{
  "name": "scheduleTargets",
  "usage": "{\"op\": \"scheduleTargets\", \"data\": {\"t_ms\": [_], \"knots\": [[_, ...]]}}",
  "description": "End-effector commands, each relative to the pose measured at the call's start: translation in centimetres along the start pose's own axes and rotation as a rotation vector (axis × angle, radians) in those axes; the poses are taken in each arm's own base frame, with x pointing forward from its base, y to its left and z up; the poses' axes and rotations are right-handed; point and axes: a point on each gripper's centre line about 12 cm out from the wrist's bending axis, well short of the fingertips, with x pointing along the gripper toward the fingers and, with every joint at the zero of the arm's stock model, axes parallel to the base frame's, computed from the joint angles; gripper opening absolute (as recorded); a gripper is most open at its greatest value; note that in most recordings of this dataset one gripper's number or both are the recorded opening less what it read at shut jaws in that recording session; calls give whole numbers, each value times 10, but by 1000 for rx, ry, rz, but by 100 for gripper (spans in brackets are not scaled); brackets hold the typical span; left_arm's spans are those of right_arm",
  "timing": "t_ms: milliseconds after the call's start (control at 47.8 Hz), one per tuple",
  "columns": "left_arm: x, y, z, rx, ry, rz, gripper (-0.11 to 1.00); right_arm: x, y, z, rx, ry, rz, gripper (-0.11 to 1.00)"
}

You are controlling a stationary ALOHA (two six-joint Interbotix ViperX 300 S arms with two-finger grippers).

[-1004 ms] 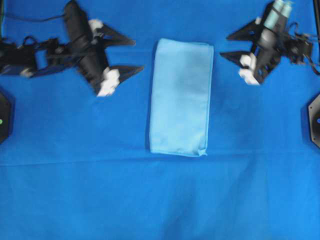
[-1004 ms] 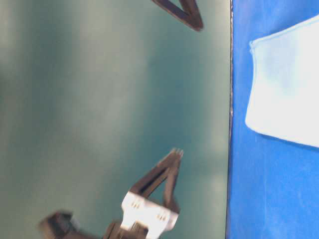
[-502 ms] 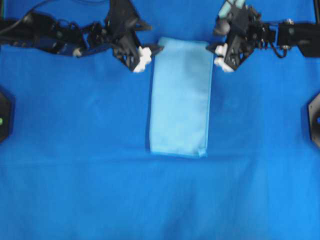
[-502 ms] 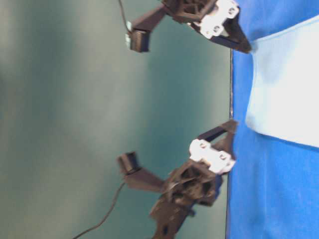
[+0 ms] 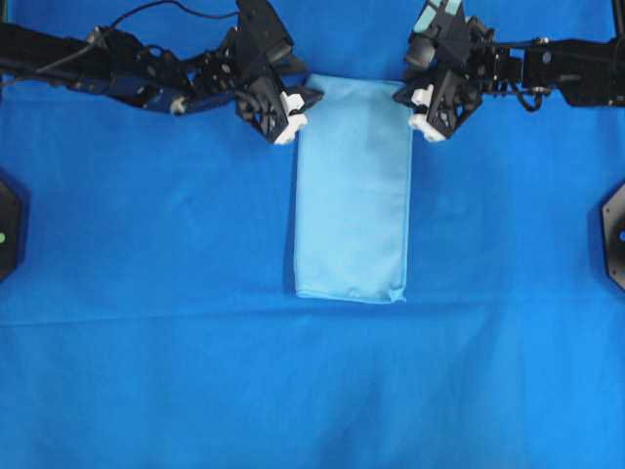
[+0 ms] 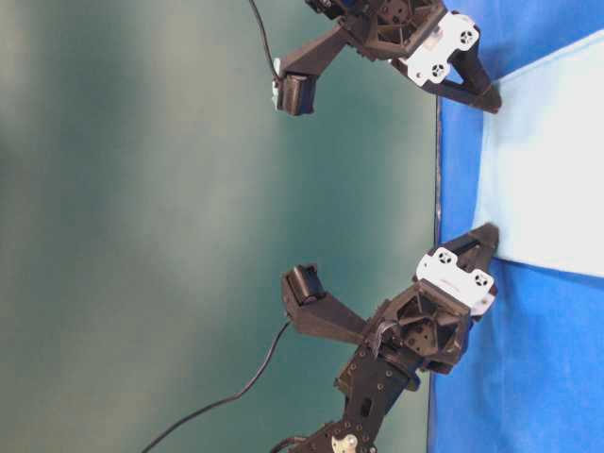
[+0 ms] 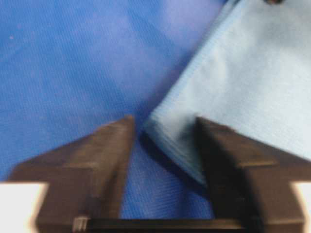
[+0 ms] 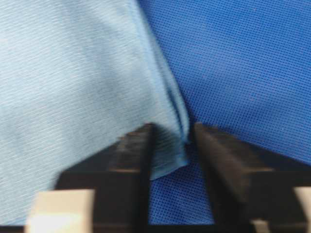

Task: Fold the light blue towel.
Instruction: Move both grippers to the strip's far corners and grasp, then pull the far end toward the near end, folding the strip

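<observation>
The light blue towel (image 5: 352,195) lies flat on the table as a long folded rectangle, its short far edge between the two arms. My left gripper (image 5: 309,107) is at the towel's far left corner. In the left wrist view the towel (image 7: 243,73) has that corner between the jaws of the left gripper (image 7: 164,121), which stand apart. My right gripper (image 5: 408,106) is at the far right corner. The right wrist view shows the towel (image 8: 73,87) with its corner between the narrowed but parted jaws of the right gripper (image 8: 173,127).
A royal-blue cloth (image 5: 146,322) covers the whole table. Black fixtures sit at the left edge (image 5: 6,225) and the right edge (image 5: 615,234). The table's far edge (image 6: 438,189) runs just behind both grippers, with a green wall beyond it.
Both arms have swung in from the sides to the towel's far corners and come down onto them. Both pairs of jaws have narrowed around the corners.
</observation>
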Motion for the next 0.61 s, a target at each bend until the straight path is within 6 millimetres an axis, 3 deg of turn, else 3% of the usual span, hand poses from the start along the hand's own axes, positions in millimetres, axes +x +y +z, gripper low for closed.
{"op": "scheduleTargets", "data": {"t_ms": [0,105,167,377,586], "knots": [[-3,-4,5,32,-15,-8,33,-2,0,5,-3,-16,0,33],[-3,-14,4,95,-12,-27,10,-2,2,4,-7,-15,4,4],[-3,-18,4,111,-14,-34,3,-3,3,4,-7,-16,6,3],[-6,-20,6,131,-18,-38,3,-4,2,5,4,-17,3,3],[-25,-19,37,156,-91,-32,3,-22,1,20,3,-58,-21,3]]}}
